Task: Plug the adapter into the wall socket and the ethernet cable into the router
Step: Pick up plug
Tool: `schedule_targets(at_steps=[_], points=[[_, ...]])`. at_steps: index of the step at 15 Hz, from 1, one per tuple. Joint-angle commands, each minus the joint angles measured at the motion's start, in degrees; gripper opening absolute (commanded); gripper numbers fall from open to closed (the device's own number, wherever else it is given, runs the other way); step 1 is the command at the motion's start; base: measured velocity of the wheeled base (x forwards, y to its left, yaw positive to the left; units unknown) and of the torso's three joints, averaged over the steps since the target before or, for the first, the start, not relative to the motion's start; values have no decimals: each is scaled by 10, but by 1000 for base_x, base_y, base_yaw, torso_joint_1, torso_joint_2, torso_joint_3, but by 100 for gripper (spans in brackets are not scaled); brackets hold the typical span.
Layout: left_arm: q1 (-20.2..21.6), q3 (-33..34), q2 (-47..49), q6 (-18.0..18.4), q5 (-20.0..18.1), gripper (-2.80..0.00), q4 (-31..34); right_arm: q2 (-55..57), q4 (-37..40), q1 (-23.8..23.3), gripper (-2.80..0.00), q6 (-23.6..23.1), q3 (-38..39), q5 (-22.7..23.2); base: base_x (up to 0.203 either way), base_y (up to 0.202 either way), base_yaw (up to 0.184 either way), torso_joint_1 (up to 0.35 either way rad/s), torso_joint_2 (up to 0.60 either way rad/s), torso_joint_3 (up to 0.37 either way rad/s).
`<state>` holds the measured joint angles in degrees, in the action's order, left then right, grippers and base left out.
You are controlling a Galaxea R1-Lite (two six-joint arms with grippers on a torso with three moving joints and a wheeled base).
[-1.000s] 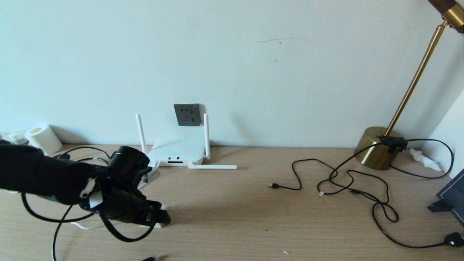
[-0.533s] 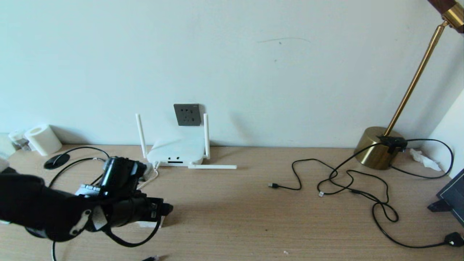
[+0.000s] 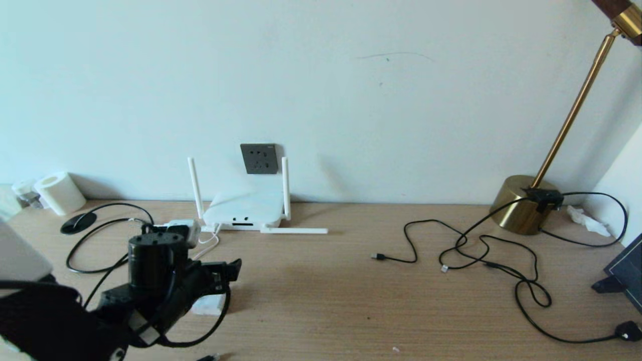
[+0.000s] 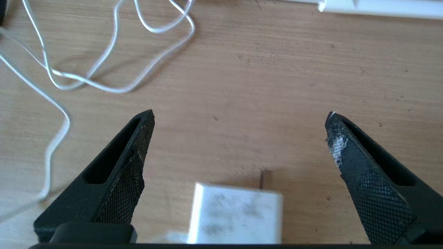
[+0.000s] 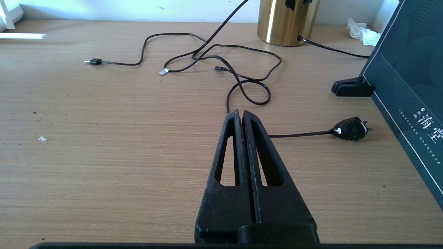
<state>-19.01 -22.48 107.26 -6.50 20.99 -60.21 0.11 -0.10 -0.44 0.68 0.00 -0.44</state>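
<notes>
The white cube adapter point(image 3: 208, 304) lies on the wooden table, partly hidden under my left gripper point(image 3: 223, 273). In the left wrist view the adapter point(image 4: 235, 218) sits between the spread fingers point(image 4: 133, 155), touching neither, so the left gripper point(image 4: 240, 116) is open. Its thin white cord point(image 4: 104, 88) loops away over the table. The dark grey wall socket point(image 3: 259, 158) is on the wall above the white router point(image 3: 244, 210). The black ethernet cable point(image 3: 120, 203) curls at the left, and its plug point(image 3: 209, 357) lies at the front edge. My right gripper point(image 5: 242, 112) is shut and empty, low over the table's right side.
A brass lamp base point(image 3: 524, 203) stands at the back right, its black cord ending in a plug point(image 3: 629, 331). A thin black USB cable point(image 3: 378, 256) lies mid-table. A dark box point(image 3: 627, 271) stands at the right edge and a paper roll point(image 3: 59, 191) at the back left.
My left arm has moved a little and its gripper has turned, so its tips moved away from the front edge. The adapter has stayed on the table.
</notes>
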Motion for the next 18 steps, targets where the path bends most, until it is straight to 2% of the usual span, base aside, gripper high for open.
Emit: schedule_targets(at_steps=[1, 7, 12, 18], points=[[-18, 29, 18, -1, 6, 0, -27, 0, 0, 0, -280, 0, 0, 0, 0, 0, 0, 0, 0, 0], [-28, 85, 4, -6, 9, 0, -31, 0, 0, 0, -280, 0, 0, 0, 0, 0, 0, 0, 0, 0], [-28, 88, 6, -23, 9, 0, -32, 0, 0, 0, -280, 0, 0, 0, 0, 0, 0, 0, 0, 0], [-28, 118, 5, -22, 9, 0, -53, 0, -1, 0, -280, 0, 0, 0, 0, 0, 0, 0, 0, 0]])
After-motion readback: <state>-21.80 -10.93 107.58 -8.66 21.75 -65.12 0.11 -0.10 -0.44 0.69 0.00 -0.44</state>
